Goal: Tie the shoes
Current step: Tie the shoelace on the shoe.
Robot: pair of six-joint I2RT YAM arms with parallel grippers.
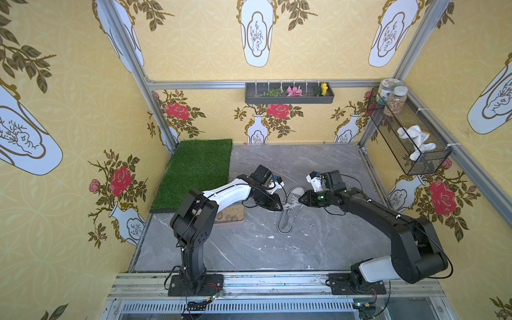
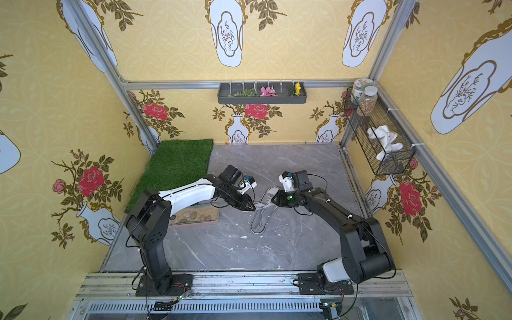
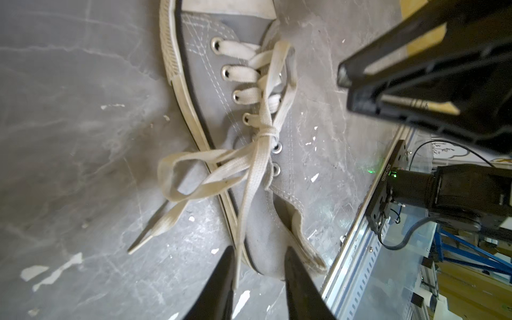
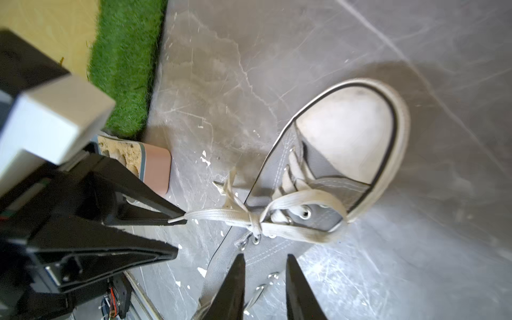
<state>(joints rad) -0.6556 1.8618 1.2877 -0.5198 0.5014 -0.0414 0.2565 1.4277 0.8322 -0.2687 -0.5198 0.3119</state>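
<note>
The grey canvas shoe (image 1: pixel 286 219) (image 2: pixel 260 221) lies on the marble floor between both arms, white toe cap (image 4: pixel 346 135) pointing to the back wall. Its pale laces meet in a knot (image 3: pixel 264 133) (image 4: pixel 253 221) with two loops: one (image 3: pixel 169 177) hangs off the side, one (image 4: pixel 327 205) lies across the eyelets. My left gripper (image 3: pixel 259 266) (image 1: pixel 280 207) is open; a lace strand (image 3: pixel 245 199) runs from the knot along the inside of one finger (image 3: pixel 221 279). My right gripper (image 4: pixel 266 271) (image 1: pixel 300 200) is open above the shoe's grey side, with nothing between its fingers.
A tan tray of pebbles (image 1: pixel 231 214) (image 4: pixel 156 170) sits left of the shoe under the left arm. A green turf mat (image 1: pixel 196 171) covers the back left. A wire basket (image 1: pixel 410 138) hangs on the right wall. White flecks (image 1: pixel 271 237) dot the floor.
</note>
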